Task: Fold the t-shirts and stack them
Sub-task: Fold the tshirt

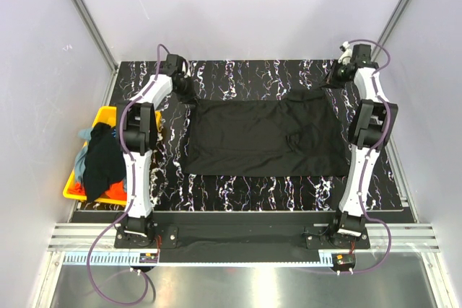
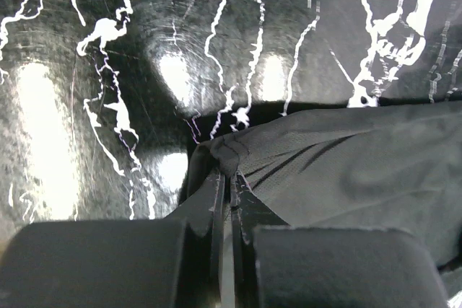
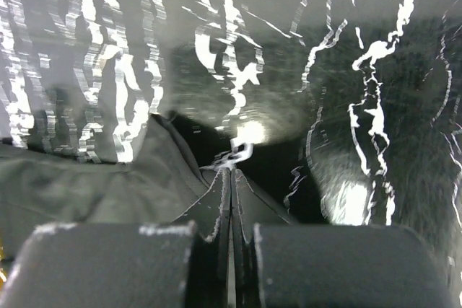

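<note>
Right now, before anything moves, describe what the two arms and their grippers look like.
Both the left arm and right arm have white shells between black joints, with a purple cable looping from each base. The left gripper and right gripper are black: two thin flat fingers on blocky housings with pale scuffed edges.

Black marbled table (image 1: pixel 238 77), black t-shirt (image 1: pixel 260 138) spread flat

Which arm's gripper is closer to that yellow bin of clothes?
Left. The left gripper is just beyond and right of the yellow bin, at the left edge of the black t-shirt; the right gripper is across the whole shirt, at its far right corner.
</note>
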